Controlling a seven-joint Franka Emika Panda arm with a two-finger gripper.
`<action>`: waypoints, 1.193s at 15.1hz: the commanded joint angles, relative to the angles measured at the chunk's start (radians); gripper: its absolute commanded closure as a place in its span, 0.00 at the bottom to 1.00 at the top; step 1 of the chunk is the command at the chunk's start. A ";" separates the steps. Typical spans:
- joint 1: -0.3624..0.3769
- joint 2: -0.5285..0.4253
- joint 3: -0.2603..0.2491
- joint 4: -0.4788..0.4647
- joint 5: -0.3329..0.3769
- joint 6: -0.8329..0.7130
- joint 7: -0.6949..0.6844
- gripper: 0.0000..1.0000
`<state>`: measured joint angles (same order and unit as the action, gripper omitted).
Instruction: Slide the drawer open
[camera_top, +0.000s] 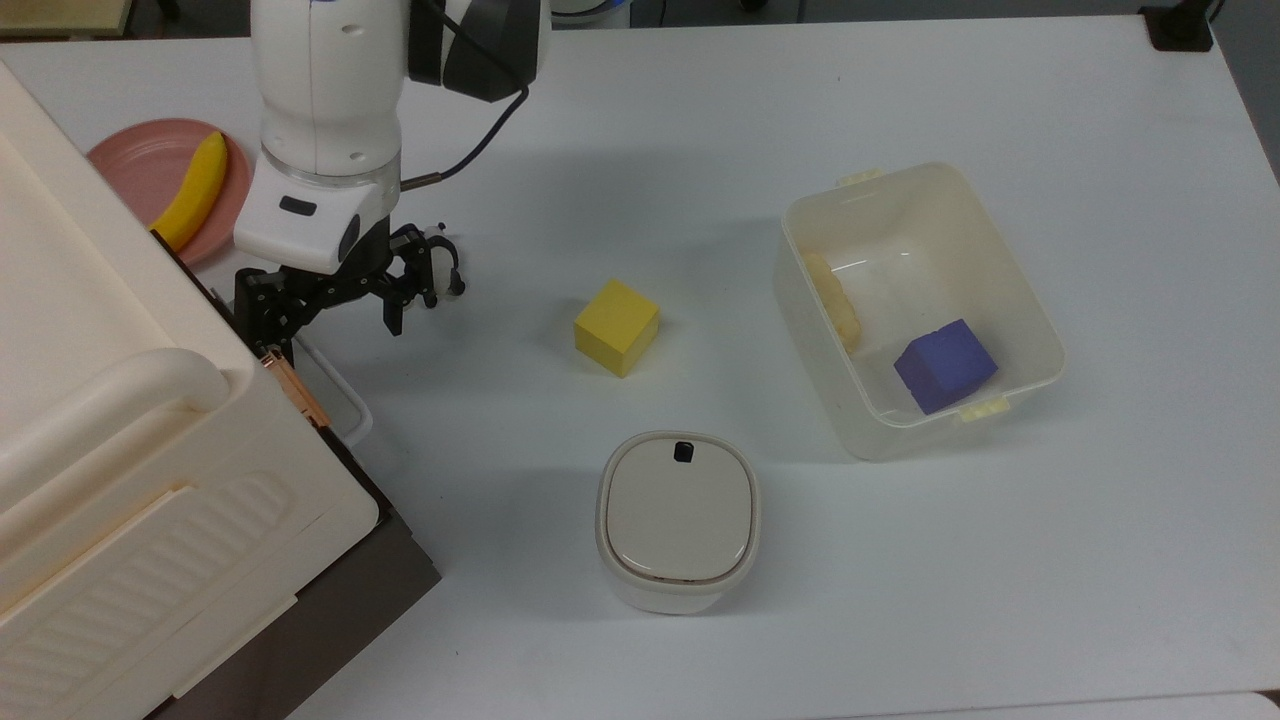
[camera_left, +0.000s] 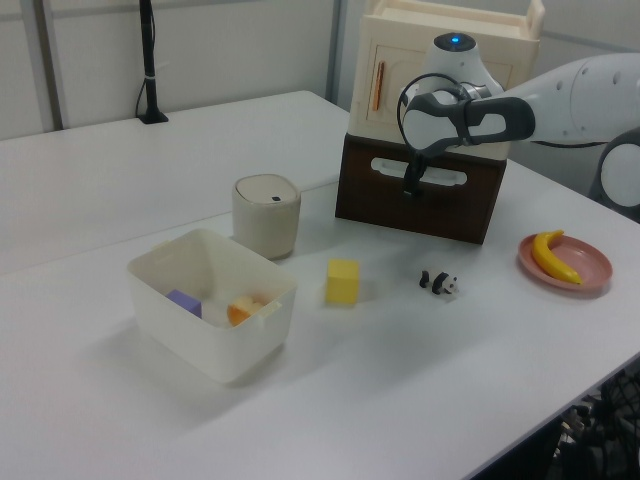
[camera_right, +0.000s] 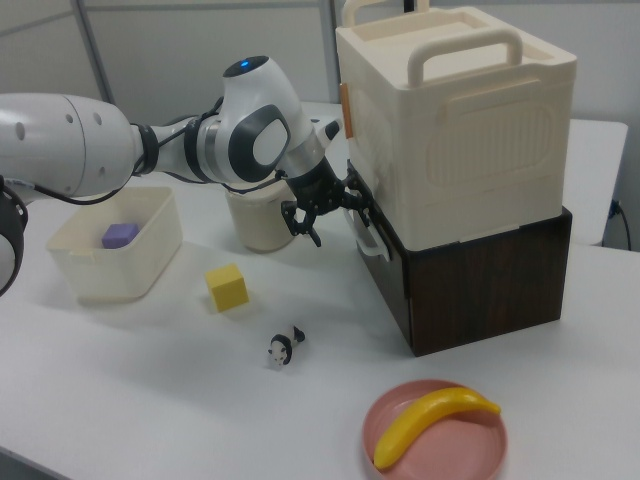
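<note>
Drawer (camera_left: 420, 192) shut, at the bottom of the cream cabinet (camera_right: 460, 120): dark brown front panel facing the desk (camera_top: 800, 580), white loop handle (camera_top: 340, 395) sticking out from it. In the top view, at the far left of the scene; in the right view, at the right.

Pincer (camera_top: 320, 312) right at the handle, fingers spread apart, one finger (camera_top: 268, 330) against the cabinet front by the handle, the other out over the desk. Not clamped on anything visible. In the left view, hanging in front of the brown panel at the handle (camera_left: 418, 172).

Elsewhere on the desk: yellow cube (camera_top: 616, 326) near the middle; lidded cream canister (camera_top: 678, 520) nearer in the top view; translucent bin (camera_top: 1000, 250) to the top view's right, holding a purple cube (camera_top: 944, 365) and a pale yellowish piece (camera_top: 833, 298). Small black-and-white panda figure (camera_right: 285, 347) lying just beside the pincer in the top view. Pink plate (camera_right: 400, 420) with a banana (camera_right: 430, 422) at the top view's far left, next to the cabinet.

No readable brand, label or writing on any item.
</note>
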<state>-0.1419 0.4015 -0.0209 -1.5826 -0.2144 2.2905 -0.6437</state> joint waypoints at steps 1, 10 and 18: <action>-0.001 0.007 -0.001 0.010 -0.002 0.020 -0.001 0.00; 0.002 0.007 0.001 0.010 0.001 0.020 0.012 0.20; 0.002 0.003 0.003 0.012 -0.002 0.020 0.032 0.35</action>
<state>-0.1417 0.4022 -0.0203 -1.5745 -0.2142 2.2906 -0.6347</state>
